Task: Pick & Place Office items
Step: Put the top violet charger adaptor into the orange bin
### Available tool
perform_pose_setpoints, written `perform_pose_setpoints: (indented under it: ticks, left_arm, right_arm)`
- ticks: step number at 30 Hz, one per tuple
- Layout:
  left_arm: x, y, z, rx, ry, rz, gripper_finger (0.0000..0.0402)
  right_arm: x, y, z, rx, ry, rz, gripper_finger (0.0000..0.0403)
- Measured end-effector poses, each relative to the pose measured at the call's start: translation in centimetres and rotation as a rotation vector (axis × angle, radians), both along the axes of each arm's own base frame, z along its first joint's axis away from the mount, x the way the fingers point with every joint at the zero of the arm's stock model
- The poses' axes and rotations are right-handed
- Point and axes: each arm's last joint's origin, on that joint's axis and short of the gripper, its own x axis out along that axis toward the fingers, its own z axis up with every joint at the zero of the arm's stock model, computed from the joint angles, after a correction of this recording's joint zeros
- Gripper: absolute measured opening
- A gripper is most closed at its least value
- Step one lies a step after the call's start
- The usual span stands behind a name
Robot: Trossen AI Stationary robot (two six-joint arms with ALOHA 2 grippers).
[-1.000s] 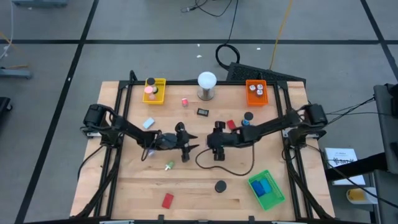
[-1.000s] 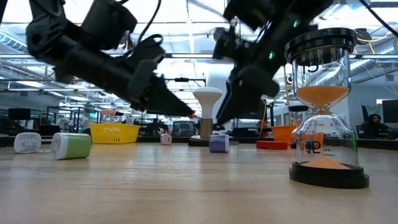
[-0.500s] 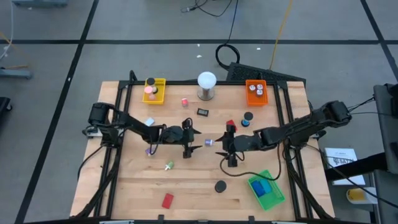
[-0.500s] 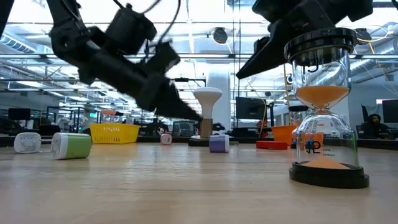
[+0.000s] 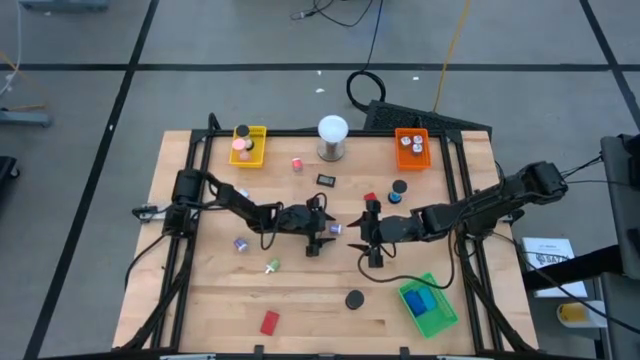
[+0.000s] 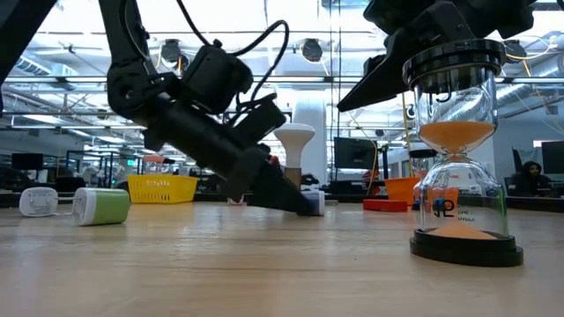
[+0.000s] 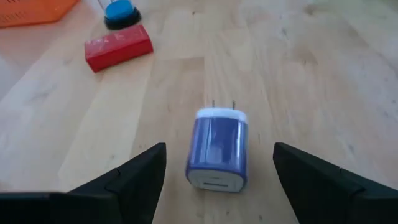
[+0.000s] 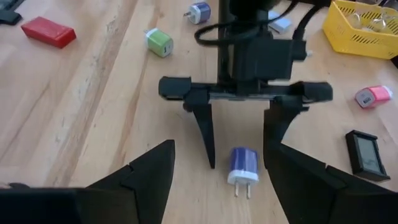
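Straddling: the left gripper (image 5: 328,231) reaches to the middle of the table, its two fingers spread wide, one on each side of a purple charger block (image 7: 217,149) that lies flat on the wood with its prongs pointing away from the left wrist; neither finger visibly touches it
Right gripper: the right gripper (image 5: 368,233) faces the left one from just beside it, fingers wide apart and holding nothing
Charger, hidden in one view: in the high view the purple charger block is in plain sight between the left gripper's fingers; in the low view the left arm's dark finger hides nearly all of it
Low view, blocked: an hourglass (image 6: 457,150) with orange sand stands close to the lens, and a green-and-white block (image 6: 102,206) lies on its side at the left
Other items: a red flat block (image 5: 269,322) and a black round piece (image 5: 353,299) lie near the front edge; a second purple bit (image 5: 240,243) and a green bit (image 5: 271,266) lie to the left arm's side, too small to make out in detail
Trays: yellow tray (image 5: 249,145), orange tray (image 5: 412,147) and green tray (image 5: 430,305) hold small pieces whose shapes cannot be told
Cut off: in the left wrist view the orange tray shows only as a corner, next to a red block (image 7: 118,47) and a blue-topped piece (image 7: 120,14)
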Motion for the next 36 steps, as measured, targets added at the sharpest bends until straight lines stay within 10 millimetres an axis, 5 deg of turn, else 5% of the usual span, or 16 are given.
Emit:
perform_pose_setpoints:
  ticks: [5, 16, 20, 29, 36]
  left_arm:
    - [-0.05, 0.07, -0.12, -0.011, 0.02, 0.009, 0.0275]
    - [-0.01, 0.07, -0.03, 0.02, 0.011, 0.002, 0.0145]
    - [-0.01, -0.02, -0.04, 0.021, 0.011, -0.002, 0.0153]
    - [0.05, -0.35, 0.08, 0.013, -0.003, -0.007, 0.025]
    - [0.03, -0.21, 0.04, 0.031, 0.002, -0.014, 0.019]
  right_arm:
    - [0.07, 0.06, 0.14, -0.004, -0.014, 0.006, 0.024]
    - [0.11, 0.07, 0.21, -0.007, -0.021, 0.01, 0.024]
    - [0.11, 0.07, 0.2, -0.009, -0.02, 0.01, 0.024]
    - [0.11, 0.07, 0.2, -0.009, -0.02, 0.011, 0.024]
    - [0.11, 0.07, 0.2, -0.009, -0.02, 0.011, 0.024]
